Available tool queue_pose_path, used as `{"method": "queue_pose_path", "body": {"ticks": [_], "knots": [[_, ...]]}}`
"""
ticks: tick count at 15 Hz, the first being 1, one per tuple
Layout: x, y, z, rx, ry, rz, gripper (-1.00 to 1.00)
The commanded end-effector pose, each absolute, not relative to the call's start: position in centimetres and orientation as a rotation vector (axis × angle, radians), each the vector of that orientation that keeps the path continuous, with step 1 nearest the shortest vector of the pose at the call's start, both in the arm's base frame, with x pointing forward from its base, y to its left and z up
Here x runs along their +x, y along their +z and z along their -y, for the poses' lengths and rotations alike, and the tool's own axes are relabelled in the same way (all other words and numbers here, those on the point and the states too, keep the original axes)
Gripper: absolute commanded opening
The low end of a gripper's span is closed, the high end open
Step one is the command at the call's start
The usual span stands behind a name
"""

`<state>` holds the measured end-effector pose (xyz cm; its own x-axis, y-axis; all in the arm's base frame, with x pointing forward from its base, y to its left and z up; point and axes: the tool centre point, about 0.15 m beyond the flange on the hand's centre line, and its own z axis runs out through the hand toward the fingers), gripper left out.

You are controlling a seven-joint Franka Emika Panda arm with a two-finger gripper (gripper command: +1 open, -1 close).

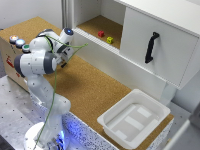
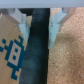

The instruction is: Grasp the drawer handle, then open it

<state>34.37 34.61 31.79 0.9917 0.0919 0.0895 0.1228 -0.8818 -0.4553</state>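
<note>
A long cork-topped counter [image 1: 95, 87] runs across the scene on a perforated metal bench, and everything here is placed against it. At its end toward the exterior view's left sits the low cork-topped wooden box [image 1: 10, 50] carrying round coloured buttons [image 1: 19, 42]; the brown wooden drawer and its small black bar handle belong to this box, but neither can be made out in either view, the arm's bulk covering that side. The white Franka arm [image 1: 37, 62] rises from the bench beside the box and bends over it, presumably to bring the wrist low enough for a level reach. Its gripper [image 2: 38, 20] shows pale fingers [image 2: 20, 17] spread apart with nothing held, a dark gap beneath them. Farther right, behind the counter, stands a white cabinet door with an upright black handle [image 1: 151, 47]; at the counter's far right end rests a white plastic tub [image 1: 134, 118].
</note>
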Motion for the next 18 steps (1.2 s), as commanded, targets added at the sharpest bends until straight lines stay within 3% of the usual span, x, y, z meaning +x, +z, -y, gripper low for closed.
{"method": "queue_pose_path", "body": {"ticks": [1,18], "knots": [[33.8,30.8,-31.3,-2.573,-0.151,0.121,-1.0],[36.0,30.0,-16.2,-2.649,-0.196,-0.188,-1.0]]}}
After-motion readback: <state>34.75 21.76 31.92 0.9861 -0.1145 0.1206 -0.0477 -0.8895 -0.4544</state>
